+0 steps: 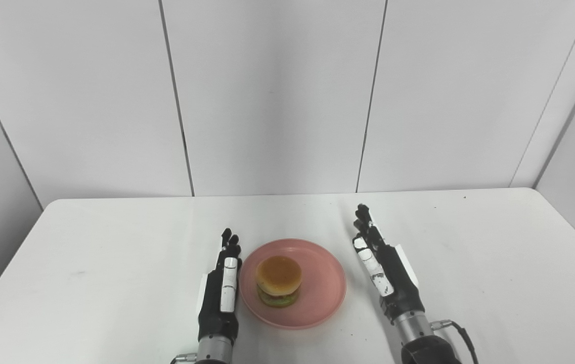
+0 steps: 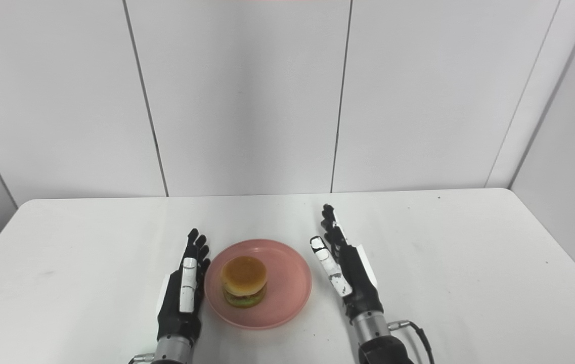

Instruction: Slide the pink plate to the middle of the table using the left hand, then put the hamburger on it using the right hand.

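A pink plate lies near the middle of the white table, toward the front edge. On it, slightly left of its centre, stands a hamburger with a tan bun and green lettuce. My left hand rests just left of the plate's rim, fingers straight and pointing away from me, holding nothing. To the right of the plate, a small gap off its rim, my right hand is open with fingers extended and nothing in it.
The white table stretches wide to both sides and back to a panelled white wall. A cable runs from the right wrist near the front edge.
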`<state>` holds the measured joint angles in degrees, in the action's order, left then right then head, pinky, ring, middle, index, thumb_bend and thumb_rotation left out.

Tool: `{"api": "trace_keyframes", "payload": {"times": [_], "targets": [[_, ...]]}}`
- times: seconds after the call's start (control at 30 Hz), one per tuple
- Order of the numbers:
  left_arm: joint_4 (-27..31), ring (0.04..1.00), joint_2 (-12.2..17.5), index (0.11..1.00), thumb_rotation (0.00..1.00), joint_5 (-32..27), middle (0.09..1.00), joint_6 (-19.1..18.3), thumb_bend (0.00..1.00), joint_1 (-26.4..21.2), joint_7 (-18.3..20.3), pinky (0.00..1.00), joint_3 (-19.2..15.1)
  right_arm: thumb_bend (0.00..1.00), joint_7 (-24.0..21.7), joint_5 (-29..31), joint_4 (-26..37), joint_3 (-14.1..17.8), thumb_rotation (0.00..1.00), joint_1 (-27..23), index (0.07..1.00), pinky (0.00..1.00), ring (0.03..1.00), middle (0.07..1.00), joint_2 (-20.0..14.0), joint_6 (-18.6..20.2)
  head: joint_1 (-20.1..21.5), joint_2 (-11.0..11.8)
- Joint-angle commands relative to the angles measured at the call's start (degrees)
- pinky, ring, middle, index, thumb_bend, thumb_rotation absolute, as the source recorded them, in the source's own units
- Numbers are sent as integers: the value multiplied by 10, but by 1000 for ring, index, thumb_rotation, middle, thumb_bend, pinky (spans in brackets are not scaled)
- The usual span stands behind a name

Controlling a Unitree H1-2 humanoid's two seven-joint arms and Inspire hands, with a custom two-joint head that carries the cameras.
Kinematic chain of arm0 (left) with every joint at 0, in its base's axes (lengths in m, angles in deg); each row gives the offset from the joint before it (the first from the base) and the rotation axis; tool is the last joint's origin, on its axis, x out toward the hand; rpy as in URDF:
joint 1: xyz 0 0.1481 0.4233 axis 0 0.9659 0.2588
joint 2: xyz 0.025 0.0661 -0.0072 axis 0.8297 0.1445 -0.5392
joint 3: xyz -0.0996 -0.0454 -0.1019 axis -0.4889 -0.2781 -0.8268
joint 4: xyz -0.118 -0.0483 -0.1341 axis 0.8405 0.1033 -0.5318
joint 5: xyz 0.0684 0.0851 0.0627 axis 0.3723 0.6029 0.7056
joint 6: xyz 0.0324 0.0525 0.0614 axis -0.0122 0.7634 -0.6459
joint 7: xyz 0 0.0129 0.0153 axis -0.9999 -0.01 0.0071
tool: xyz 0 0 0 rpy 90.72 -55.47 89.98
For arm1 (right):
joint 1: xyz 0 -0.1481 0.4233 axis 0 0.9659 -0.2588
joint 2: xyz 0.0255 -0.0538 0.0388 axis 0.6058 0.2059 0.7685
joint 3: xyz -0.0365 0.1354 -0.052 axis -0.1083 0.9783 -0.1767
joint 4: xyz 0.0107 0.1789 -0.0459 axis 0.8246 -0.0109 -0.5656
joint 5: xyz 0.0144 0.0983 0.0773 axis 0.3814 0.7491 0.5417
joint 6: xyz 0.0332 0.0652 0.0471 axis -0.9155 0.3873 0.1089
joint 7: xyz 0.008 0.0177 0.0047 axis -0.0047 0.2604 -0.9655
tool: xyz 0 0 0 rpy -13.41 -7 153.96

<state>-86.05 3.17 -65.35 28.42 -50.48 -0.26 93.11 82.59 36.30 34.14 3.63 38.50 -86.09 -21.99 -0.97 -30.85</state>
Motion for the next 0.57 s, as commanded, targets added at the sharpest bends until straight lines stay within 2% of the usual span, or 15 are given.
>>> {"api": "trace_keyframes", "payload": {"times": [0.0,0.1,0.17,0.3,0.43,0.53], "targets": [[-23,1000,-7,1000,1000,0,1000,6,738,18,4,1000,-1,609,-7,33,28,6,979,-6,1000,1000,1000,1000,9,16,0,0],[-25,1000,-5,1000,1000,-1,1000,8,741,17,6,1000,-1,605,1,61,42,15,966,1,1000,1000,1000,1000,23,55,1,-3],[-25,1000,-4,1000,1000,0,1000,9,741,16,5,1000,-1,585,6,64,51,17,991,7,1000,1000,1000,1000,29,64,3,-5],[-29,1000,-3,1000,1000,-2,1000,10,750,12,7,1000,-2,586,7,53,68,6,978,22,1000,1000,1000,1000,32,85,10,-7],[-15,1000,0,1000,1000,-16,1000,-10,768,16,19,1000,-5,537,17,29,82,-7,985,34,1000,1000,1000,1000,37,93,17,-9],[-16,1000,2,1000,1000,-24,1000,-5,753,17,28,1000,-10,535,30,12,71,-9,979,31,1000,1000,1000,1000,43,78,22,-8]]}}
